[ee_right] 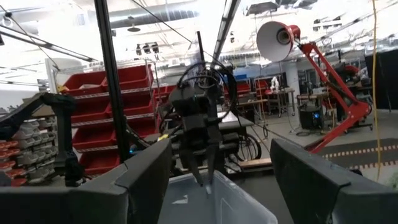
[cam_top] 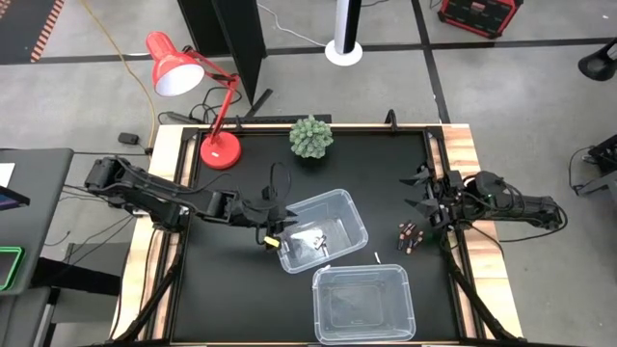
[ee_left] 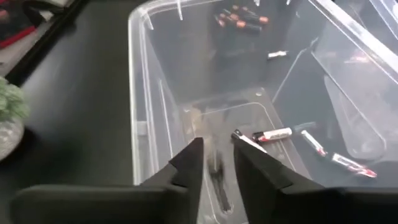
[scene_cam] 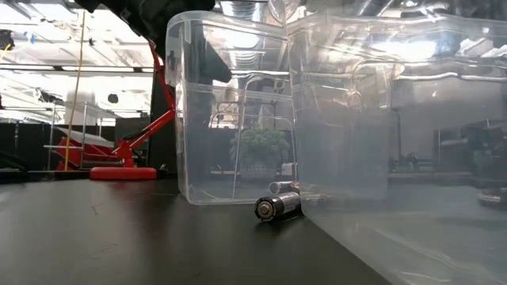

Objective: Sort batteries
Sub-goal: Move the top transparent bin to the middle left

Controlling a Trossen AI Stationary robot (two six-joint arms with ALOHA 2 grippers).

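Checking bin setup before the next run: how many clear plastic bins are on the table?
2. One bin sits mid-table beside the left gripper, with a few batteries inside. The other bin sits just nearer the front edge, apparently empty.

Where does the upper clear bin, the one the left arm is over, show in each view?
High view: the bin sits at table centre, under the left gripper.
Low view: the bin stands left of centre.
Left wrist view: the bin fills the picture, white batteries inside.
Right wrist view: its rim shows at bottom centre.
Shared landmark: the red lamp.
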